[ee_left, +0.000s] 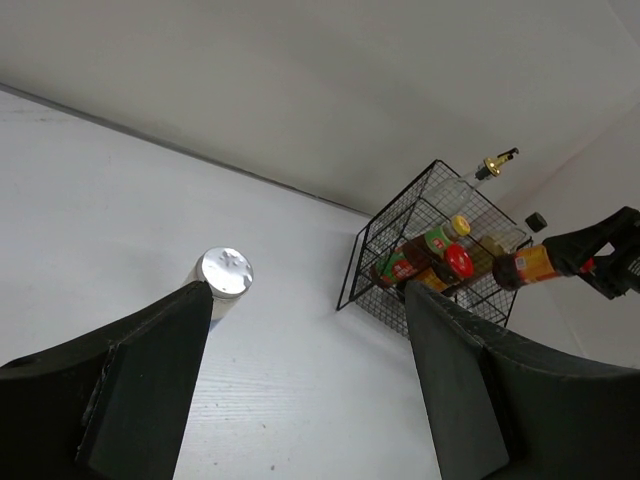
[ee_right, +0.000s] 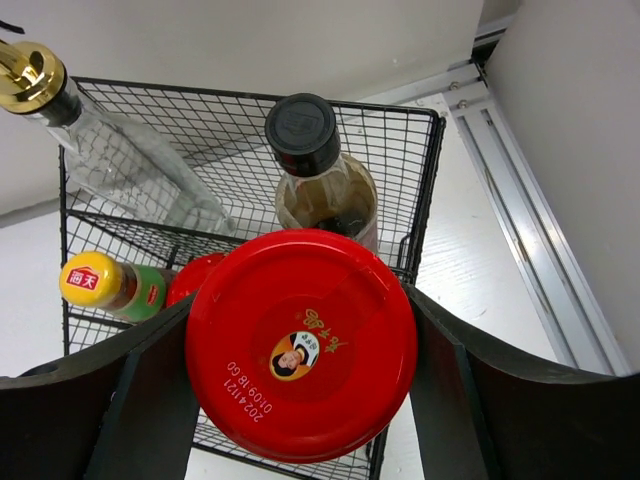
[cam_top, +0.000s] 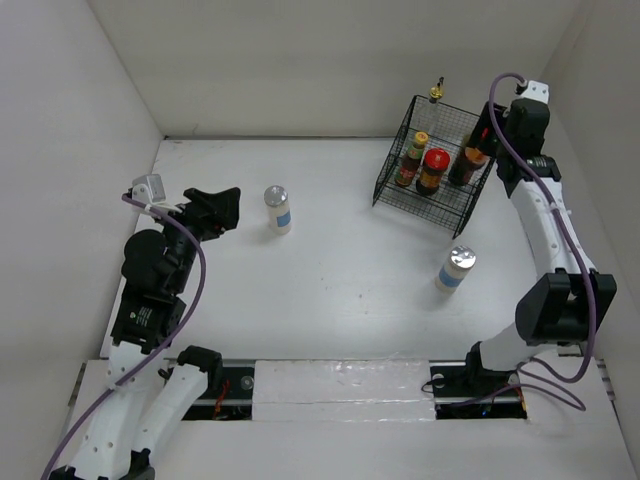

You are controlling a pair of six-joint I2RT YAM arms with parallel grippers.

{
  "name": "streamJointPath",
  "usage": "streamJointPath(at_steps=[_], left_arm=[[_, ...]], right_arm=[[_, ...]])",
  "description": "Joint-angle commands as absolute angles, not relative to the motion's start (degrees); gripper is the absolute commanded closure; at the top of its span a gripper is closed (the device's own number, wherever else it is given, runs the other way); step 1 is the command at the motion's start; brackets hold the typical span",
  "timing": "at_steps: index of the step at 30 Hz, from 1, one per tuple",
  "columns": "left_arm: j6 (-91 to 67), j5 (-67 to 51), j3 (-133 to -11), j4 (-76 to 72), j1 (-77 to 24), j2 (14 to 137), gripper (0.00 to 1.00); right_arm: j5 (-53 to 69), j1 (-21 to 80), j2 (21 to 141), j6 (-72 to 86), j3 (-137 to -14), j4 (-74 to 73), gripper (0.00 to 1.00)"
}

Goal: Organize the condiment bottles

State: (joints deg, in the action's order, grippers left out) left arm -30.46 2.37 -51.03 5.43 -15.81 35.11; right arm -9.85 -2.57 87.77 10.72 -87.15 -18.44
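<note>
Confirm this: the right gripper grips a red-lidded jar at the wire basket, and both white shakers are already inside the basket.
Wrong on the shakers: the top external view shows both standing on the table, outside the basket, one by the left gripper, one nearer the right arm. The right gripper does grip the red-lidded jar at the basket.

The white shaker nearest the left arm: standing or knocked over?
Upright. The shaker stands on its base on the table, silver lid on top.

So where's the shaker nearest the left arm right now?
Top view: the shaker stands upright on the table, left of centre, just right of the open left gripper, not touching it.
</note>
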Motion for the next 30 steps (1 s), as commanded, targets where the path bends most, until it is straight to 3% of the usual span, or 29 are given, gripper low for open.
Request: streamJointPath(at_steps=[1, 23, 30], left_arm=[[-29.6, 2.2, -51.2, 3.1, -16.1, 35.6, 0.26], [-29.6, 2.2, -51.2, 3.1, -16.1, 36.1, 0.26], [-29.6, 2.2, -51.2, 3.1, -16.1, 37.2, 0.26]], right_arm=[[-10.1, -2.5, 87.3, 10.7, -87.2, -6.9, 0.47], [-12.1, -0.4, 96.2, 10.7, -86.0, -10.5, 0.44], [-12.7, 0.2, 97.4, 10.7, -84.1, -9.9, 0.32]])
